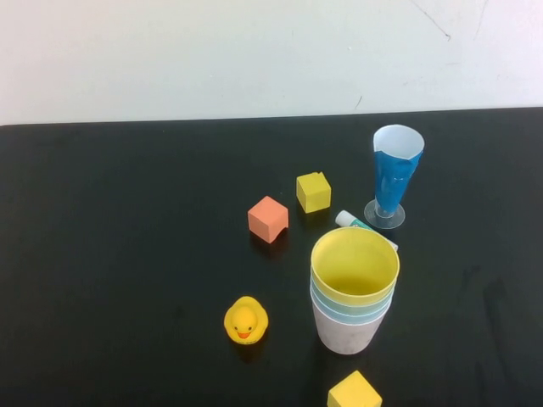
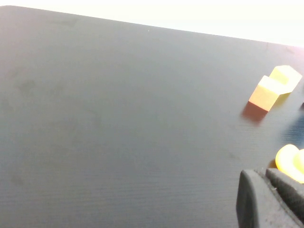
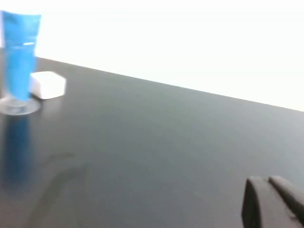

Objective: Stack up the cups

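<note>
The cups stand nested in one stack (image 1: 353,292) at the front right of the black table (image 1: 127,254). The yellow cup (image 1: 355,261) is on top, a pale blue rim (image 1: 350,310) shows under it, and a pale pink cup (image 1: 344,335) is at the bottom. Neither arm shows in the high view. My left gripper (image 2: 266,175) is shut and empty, well above the table beside the rubber duck (image 2: 290,162). Over bare table, well away from the blue stemmed glass (image 3: 20,57), my right gripper (image 3: 267,183) is shut with nothing in it.
An orange block (image 1: 268,219) and a yellow block (image 1: 313,192) lie behind the stack. The blue stemmed glass (image 1: 394,176) stands at the back right with a white tube (image 1: 356,223) by it. A rubber duck (image 1: 245,320) and another yellow block (image 1: 355,392) sit in front.
</note>
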Controlling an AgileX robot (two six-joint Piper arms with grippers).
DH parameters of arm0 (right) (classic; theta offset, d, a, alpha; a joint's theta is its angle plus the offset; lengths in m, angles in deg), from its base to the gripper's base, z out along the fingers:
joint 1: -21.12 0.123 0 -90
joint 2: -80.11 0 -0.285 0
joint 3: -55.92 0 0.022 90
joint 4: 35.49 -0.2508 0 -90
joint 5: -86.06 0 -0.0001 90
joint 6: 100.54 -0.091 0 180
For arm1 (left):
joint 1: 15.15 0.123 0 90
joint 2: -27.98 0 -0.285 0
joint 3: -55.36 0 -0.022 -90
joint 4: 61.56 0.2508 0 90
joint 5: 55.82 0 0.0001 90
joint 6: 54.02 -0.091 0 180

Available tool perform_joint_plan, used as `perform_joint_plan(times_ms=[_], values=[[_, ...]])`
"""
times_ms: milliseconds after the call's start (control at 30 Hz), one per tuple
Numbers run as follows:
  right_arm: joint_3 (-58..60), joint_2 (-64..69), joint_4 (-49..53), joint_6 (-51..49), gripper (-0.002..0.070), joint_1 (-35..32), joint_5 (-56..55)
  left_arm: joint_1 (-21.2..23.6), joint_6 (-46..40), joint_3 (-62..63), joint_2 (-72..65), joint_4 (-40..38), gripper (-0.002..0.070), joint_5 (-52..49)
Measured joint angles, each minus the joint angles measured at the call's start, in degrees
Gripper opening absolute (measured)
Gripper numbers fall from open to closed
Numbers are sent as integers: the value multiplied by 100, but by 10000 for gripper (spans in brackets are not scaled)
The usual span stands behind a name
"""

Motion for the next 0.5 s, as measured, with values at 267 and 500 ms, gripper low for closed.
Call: perform_joint_plan(times_ms=[267, 500], values=[[12, -23, 282, -657, -1, -346, 944, 0, 0, 0, 0, 0, -2, 2], [12, -23, 483, -909, -1, -304, 1214, 0, 0, 0, 0, 0, -2, 2]])
